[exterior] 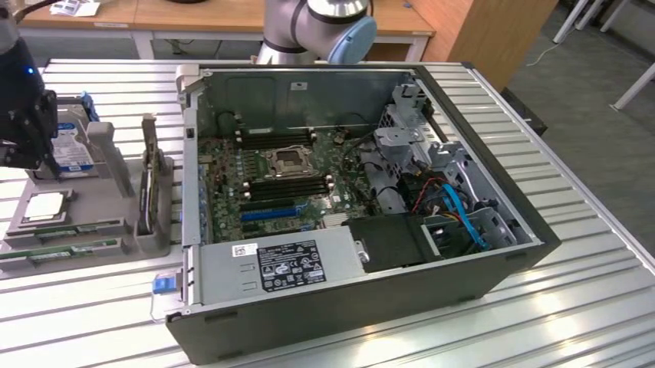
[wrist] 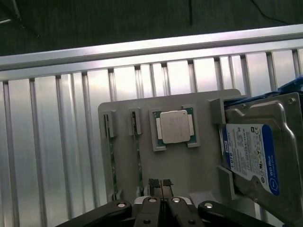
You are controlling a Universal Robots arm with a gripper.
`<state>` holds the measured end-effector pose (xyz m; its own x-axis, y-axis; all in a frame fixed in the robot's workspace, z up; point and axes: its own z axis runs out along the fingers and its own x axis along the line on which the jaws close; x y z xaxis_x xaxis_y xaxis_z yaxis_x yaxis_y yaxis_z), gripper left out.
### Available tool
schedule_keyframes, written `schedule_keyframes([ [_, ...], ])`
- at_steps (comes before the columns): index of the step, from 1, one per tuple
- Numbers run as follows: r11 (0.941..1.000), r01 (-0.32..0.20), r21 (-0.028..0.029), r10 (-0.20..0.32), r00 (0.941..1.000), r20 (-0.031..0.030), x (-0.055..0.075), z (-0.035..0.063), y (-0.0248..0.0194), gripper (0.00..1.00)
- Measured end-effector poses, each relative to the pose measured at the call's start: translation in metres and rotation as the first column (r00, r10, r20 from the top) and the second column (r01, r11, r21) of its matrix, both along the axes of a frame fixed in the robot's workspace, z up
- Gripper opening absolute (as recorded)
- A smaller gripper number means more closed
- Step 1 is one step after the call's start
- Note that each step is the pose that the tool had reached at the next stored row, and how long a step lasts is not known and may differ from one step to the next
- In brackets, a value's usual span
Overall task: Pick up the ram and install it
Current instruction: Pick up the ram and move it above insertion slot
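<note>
We see the gripper point(wrist: 160, 183) hanging over the gray tray point(wrist: 203, 170) with its two fingers pressed together and nothing between them, so it is clenched and empty. The ram point(wrist: 138, 158) stands on edge in a narrow slot of the tray, near the fingertips. A second stick point(wrist: 111, 161) stands in a parallel slot on the side away from the processor point(wrist: 174, 126). Neither stick has been lifted. We judge that the slots hold each stick upright so that its long top edge is offered to a pinch from above. The processor lies flat in a square recess and the hard drive point(wrist: 251, 156) stands in a bracket at the tray's end. We think they are kept apart so the fingers can reach one part without knocking another. In the exterior view the tray sits just beside the case point(exterior: 338, 307), which lies on its side on the slatted table point(exterior: 594, 230) with its panel off. That leaves the motherboard point(exterior: 230, 176) facing up, with its memory slots point(exterior: 290, 186) beside the socket open, we think, to a straight downward push.
</note>
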<state>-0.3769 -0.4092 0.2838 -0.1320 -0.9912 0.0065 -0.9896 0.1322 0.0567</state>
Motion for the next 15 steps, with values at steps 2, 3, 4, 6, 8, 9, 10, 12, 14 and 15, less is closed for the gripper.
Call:
schedule_keyframes([
  [2,0.9998,-0.019,0.0,0.019,0.9998,-0.0062,0.0,-0.0036,-0.0007,0.11],
  [3,0.9996,-0.027,0.0002,0.027,0.9996,-0.0092,0.0,-0.0053,-0.0011,0.11],
  [4,0.9994,-0.035,0.0002,0.035,0.9993,-0.0122,0.0,-0.0071,-0.0016,0.11],
  [6,0.9988,-0.05,0.0004,0.05,0.9986,-0.0184,0.0,-0.0106,-0.0026,0.11],
  [8,0.9974,-0.071,0.0005,0.071,0.9972,-0.0198,0.0,-0.0122,-0.0028,0.11],
  [9,0.9966,-0.083,0.0003,0.083,0.9964,-0.0199,0.0,-0.0122,-0.003,0.11],
  [10,0.9954,-0.096,0.0004,0.096,0.9953,-0.0187,0.0,-0.0124,-0.0032,0.11],
  [12,0.9929,-0.119,-0.0004,0.119,0.9929,-0.0113,0.0,-0.0127,-0.0035,0.11],
  [14,0.9905,-0.138,-0.0014,0.138,0.9905,-0.0031,0.0,-0.0128,-0.0037,0.11],
  [15,0.9903,-0.139,-0.0015,0.139,0.9903,-0.0026,0.0,-0.0129,-0.0036,0.11],
])
